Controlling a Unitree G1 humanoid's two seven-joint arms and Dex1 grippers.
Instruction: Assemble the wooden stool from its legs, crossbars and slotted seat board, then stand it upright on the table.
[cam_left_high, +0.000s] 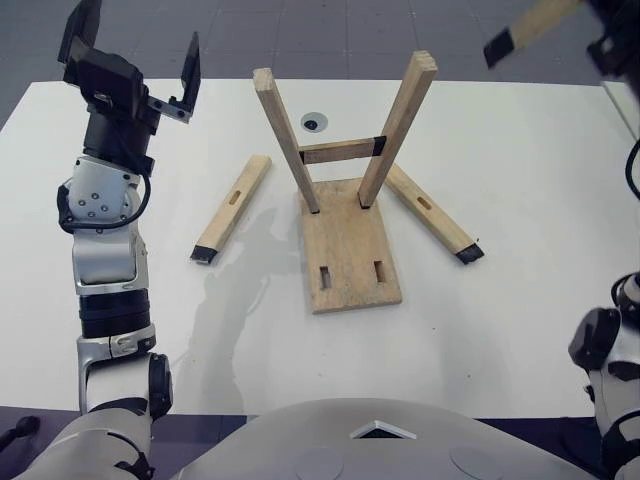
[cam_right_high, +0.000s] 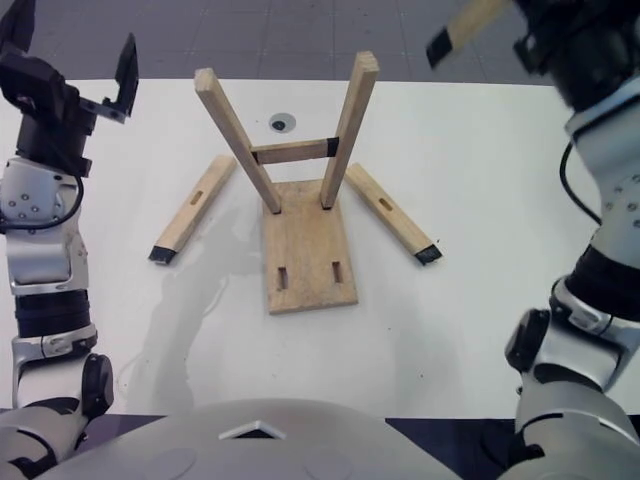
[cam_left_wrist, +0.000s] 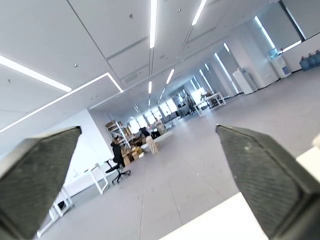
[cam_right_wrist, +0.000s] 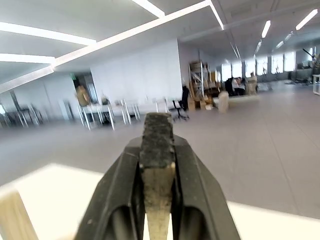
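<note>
- left gripper (cam_left_high: 138, 45) is up over the far left corner of the table (cam_left_high: 500, 330), fingers (cam_left_wrist: 37, 185) spread wide with nothing between them, well away from all the wood
- loose leg (cam_left_high: 232, 208) lies flat on the table, left of the seat board and apart from it, dark tip toward the robot
- seat board (cam_left_high: 345, 250) lies flat mid-table, so that's where the stool is; two upright legs (cam_left_high: 287, 140) stand in its far end and splay outward, joined by a crossbar (cam_left_high: 340, 150)
- the two near slots (cam_left_high: 326, 277) are open holes
- second loose leg (cam_left_high: 435, 218) lies just right of the board
- right gripper (cam_right_wrist: 156, 150) is up at the far right, clamped on a dark-tipped wooden piece (cam_right_high: 470, 25) high above the table
</note>
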